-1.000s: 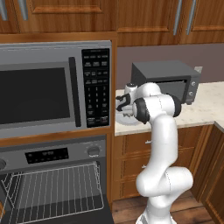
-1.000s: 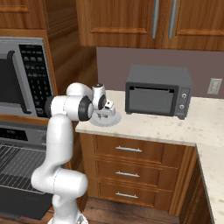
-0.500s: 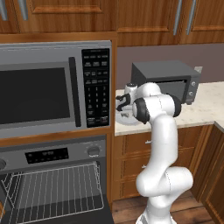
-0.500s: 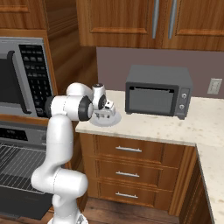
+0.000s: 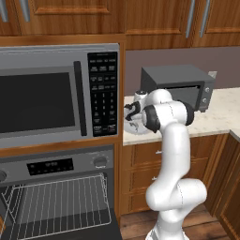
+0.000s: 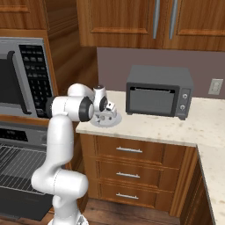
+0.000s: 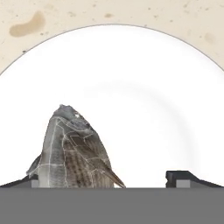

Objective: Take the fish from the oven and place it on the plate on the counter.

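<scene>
The fish [image 7: 72, 148], grey-brown and scaled, lies on the white plate [image 7: 144, 87] in the hand view. My gripper [image 7: 105, 179] is open, one fingertip [image 7: 30, 180] at the fish's left side and the other well clear on the right. The gripper [image 6: 107, 113] hangs just over the plate [image 6: 115, 121] at the left end of the counter [image 6: 176, 127]. From the left base view the hand [image 5: 131, 112] sits beside the microwave, above the plate's rim [image 5: 134, 128]. The oven [image 5: 61, 206] stands open below, its wire rack bare.
A dark-grey toaster oven [image 6: 159, 91] stands on the counter right of the plate. The large microwave [image 5: 56, 93] is close on the hand's left. Wooden drawers [image 6: 132, 171] run under the counter, with cabinets overhead.
The arm and plate stay where they were. The fingers over the plate have spread wider than a second ago.
</scene>
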Available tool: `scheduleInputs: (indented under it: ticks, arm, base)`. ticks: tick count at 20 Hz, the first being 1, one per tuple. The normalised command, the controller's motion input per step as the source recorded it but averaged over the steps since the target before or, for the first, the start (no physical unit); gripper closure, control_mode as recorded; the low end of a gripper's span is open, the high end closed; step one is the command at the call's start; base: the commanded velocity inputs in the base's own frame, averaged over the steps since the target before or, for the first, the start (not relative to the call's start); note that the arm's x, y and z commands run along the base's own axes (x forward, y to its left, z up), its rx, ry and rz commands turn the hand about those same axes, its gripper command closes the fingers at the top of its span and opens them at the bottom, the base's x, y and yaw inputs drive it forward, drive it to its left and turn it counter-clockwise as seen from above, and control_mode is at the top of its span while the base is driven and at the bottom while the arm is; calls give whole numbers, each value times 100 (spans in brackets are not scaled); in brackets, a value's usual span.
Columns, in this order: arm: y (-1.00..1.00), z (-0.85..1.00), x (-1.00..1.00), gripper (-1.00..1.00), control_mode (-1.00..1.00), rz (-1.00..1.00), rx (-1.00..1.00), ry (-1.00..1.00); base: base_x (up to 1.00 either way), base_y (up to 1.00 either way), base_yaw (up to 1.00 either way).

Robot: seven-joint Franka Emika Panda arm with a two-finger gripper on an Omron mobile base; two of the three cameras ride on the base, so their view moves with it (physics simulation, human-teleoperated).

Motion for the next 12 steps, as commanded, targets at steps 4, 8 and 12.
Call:
scheduleInputs:
  ticks: [4,8,12]
  arm:
    - [-9,-77,-2,-100,-100,0,-19,0]
    - [0,15,0,-100,-100,1,-4,-2]
    - [-3,48,-8,-100,-100,2,0,0]
  base:
    - [0,0,0]
    - [0,0,0]
    - [0,0,0]
